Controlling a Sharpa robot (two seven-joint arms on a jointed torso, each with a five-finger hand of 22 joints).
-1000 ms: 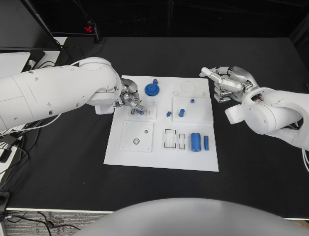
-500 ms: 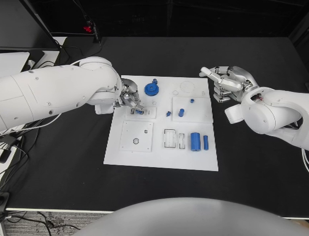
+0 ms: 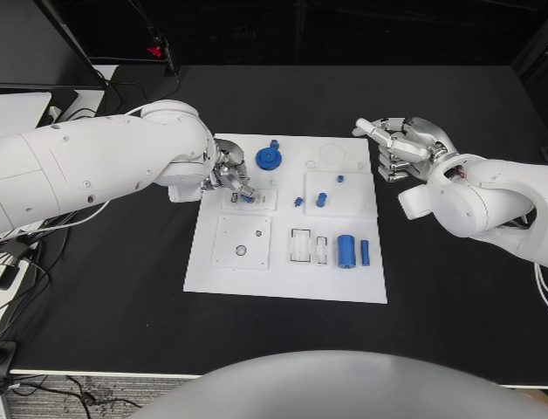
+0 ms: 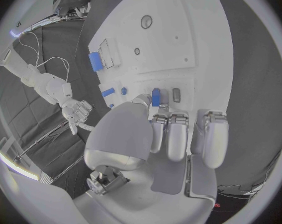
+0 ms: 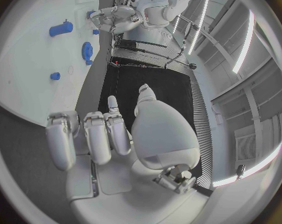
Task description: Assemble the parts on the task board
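i see my left hand (image 3: 230, 177) low over the task board's (image 3: 287, 284) far left, fingertips pinching a small blue part (image 4: 156, 96) at a slot there. if it's tilted, i risk jamming or dropping it. my right hand (image 3: 404, 147) hangs off the board's far right edge, fingers curled, holding nothing.

Task board (image 3: 224, 271) at table (image 3: 123, 332) centre. Gear part (image 3: 269, 158) near board's far edge. 2 cylinder parts (image 3: 353, 252) near its right edge. Left hand (image 3: 230, 177) over board's far-left area, right hand (image 3: 402, 150) past the far-right corner.
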